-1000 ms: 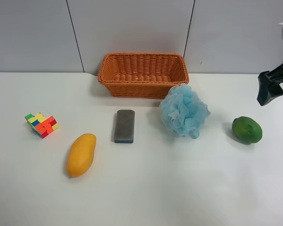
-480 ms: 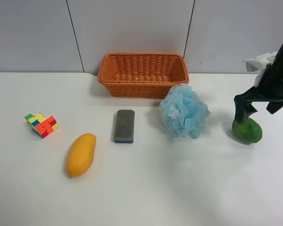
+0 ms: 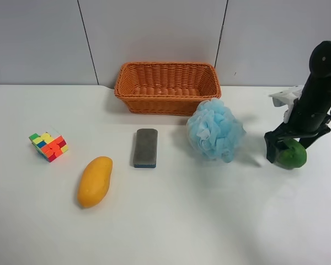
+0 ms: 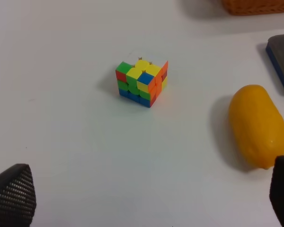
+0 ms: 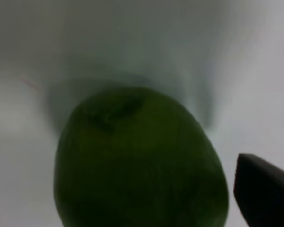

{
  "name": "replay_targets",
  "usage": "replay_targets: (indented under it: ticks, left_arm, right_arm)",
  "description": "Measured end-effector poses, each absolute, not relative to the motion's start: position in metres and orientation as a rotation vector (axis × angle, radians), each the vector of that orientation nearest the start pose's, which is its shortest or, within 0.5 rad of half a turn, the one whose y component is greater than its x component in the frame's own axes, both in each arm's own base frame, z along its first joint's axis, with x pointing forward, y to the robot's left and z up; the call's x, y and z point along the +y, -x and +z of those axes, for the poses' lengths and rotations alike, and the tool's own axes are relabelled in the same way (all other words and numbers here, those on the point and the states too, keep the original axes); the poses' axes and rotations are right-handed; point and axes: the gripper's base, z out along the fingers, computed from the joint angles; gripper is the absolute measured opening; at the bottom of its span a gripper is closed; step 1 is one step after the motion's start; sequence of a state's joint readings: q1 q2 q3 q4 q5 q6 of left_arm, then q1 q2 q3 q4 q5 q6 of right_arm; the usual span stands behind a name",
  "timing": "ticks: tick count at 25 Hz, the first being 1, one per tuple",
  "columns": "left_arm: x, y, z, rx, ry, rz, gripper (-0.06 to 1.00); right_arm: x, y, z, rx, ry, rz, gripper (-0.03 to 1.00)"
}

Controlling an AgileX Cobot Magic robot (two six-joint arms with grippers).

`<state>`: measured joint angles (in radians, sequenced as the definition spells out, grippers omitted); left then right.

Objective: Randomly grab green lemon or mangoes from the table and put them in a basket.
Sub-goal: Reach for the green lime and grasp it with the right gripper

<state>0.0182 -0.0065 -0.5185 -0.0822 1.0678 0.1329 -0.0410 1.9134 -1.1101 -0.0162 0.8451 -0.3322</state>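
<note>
The green lemon (image 3: 294, 158) lies on the white table (image 3: 209, 221) at the exterior high view's right. My right gripper (image 3: 286, 151) is down over it, open, one finger (image 5: 261, 189) on each side; the lemon (image 5: 137, 161) fills the right wrist view, with a small gap to the fingers. The orange-yellow mango (image 3: 95, 181) lies at the front left and also shows in the left wrist view (image 4: 258, 125). My left gripper (image 4: 146, 198) is open and empty above the table, near the mango. The wicker basket (image 3: 167, 66) stands at the back centre and looks empty.
A blue bath pouf (image 3: 215, 130) sits between the lemon and the basket. A grey block (image 3: 146, 147) lies in the middle. A coloured puzzle cube (image 3: 48, 146) sits at the left, also in the left wrist view (image 4: 142, 82).
My right arm came in from the right edge and lowered until its open fingers straddle the green lemon. The lemon and the other objects have not moved.
</note>
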Motion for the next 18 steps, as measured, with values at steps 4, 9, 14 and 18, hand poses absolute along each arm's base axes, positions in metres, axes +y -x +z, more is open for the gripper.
replay_targets:
  ticks: [4,9,14,18]
  left_arm:
    - [-0.0067,0.0084,0.282,2.02,-0.121,-0.002,0.99]
    - [-0.0067,0.0084,0.282,2.02,-0.121,-0.002,0.99]
    - [-0.0067,0.0084,0.282,2.02,-0.121,-0.002,0.99]
    - [-0.0067,0.0084,0.282,2.02,-0.121,-0.002,0.99]
  right_arm:
    - [-0.0149,-0.3359,0.1296,3.111,0.487,-0.017,0.99]
    - [-0.0149,-0.3369,0.1295,3.095,0.518,-0.02,0.99]
    - [-0.0155,-0.3369,0.1295,3.095,0.527,-0.03,0.68]
    - [-0.0164,-0.3369,0.1295,3.095,0.537,-0.042,0.64]
